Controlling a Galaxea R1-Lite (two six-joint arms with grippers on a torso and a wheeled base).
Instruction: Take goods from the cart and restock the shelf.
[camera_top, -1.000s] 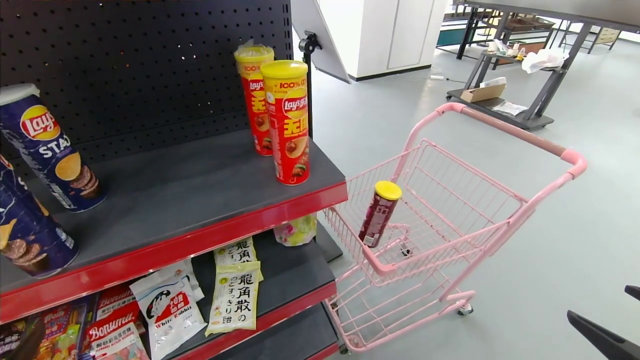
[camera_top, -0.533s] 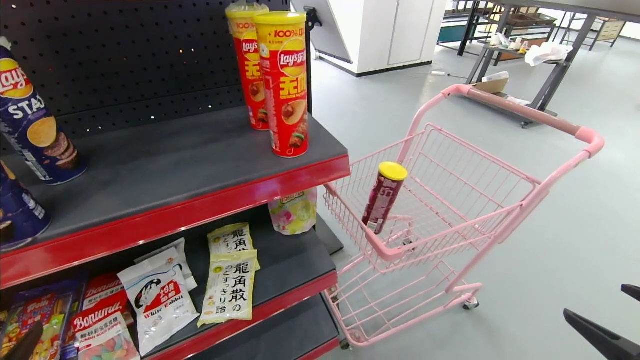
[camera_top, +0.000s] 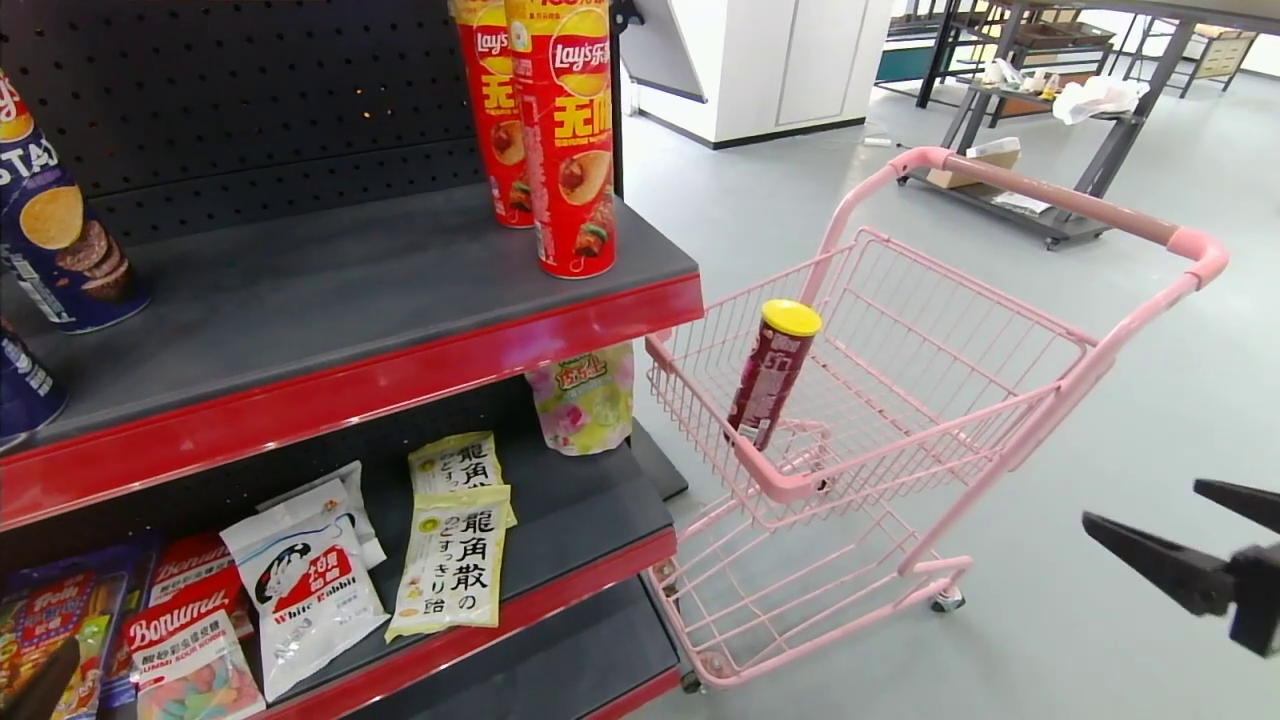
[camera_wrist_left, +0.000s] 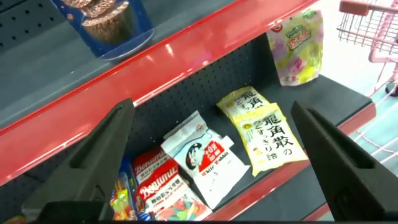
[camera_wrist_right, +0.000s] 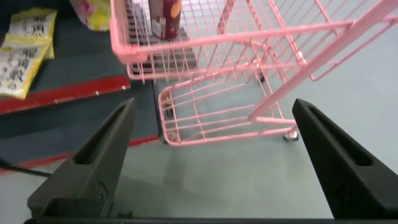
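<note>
Head view had tipped lower than a second earlier. The whole picture slid upward, so the tops of the two red cans (camera_top: 575, 150) at the right end of the upper shelf board (camera_top: 400, 370) were cut off, and more of the lower board came into sight. That shift was the camera's, not the goods'.

Measured against the cart (camera_top: 1050, 190), the dark red can (camera_top: 768, 385) had kept its place. It stood inside the upper basket at the corner nearest the shelf, yellow lid up, leaning against the wire wall. The blue cans (camera_top: 60, 250) stayed at the left end of the upper board.

The right gripper (camera_top: 1141, 503) had come further in at the lower right than before. It hung over the floor, well apart from the cart, with its fingers spread wide. Its own wrist view looked between those parted fingers at the cart's near corner and the can in it.

The left gripper (camera_wrist_left: 211, 106) also had its fingers wide apart. It faced the lower board, where the yellow packets (camera_wrist_left: 267, 140) and a white bag (camera_wrist_left: 205, 155) lay flat near the front edge. A green-and-pink bag (camera_wrist_left: 297, 43) stood at the board's right end.
</note>
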